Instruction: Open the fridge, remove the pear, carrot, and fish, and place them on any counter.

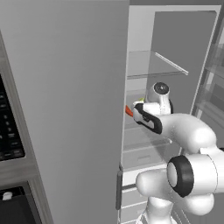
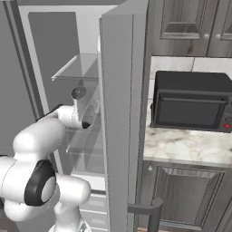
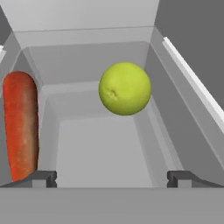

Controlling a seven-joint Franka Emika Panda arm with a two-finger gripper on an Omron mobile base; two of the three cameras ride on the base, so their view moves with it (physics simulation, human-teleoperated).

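Gripper (image 3: 112,178) reaching into opened fridge (image 1: 65,87), jaws spread wide, holding nothing. Lining up on pear (image 3: 125,88), sitting ahead between the fingertips on a white shelf. Carrot (image 3: 20,124) lying lengthwise just beside left fingertip, likely needing clearance on closing. Counter (image 2: 186,147) waiting right of fridge for drop-off.
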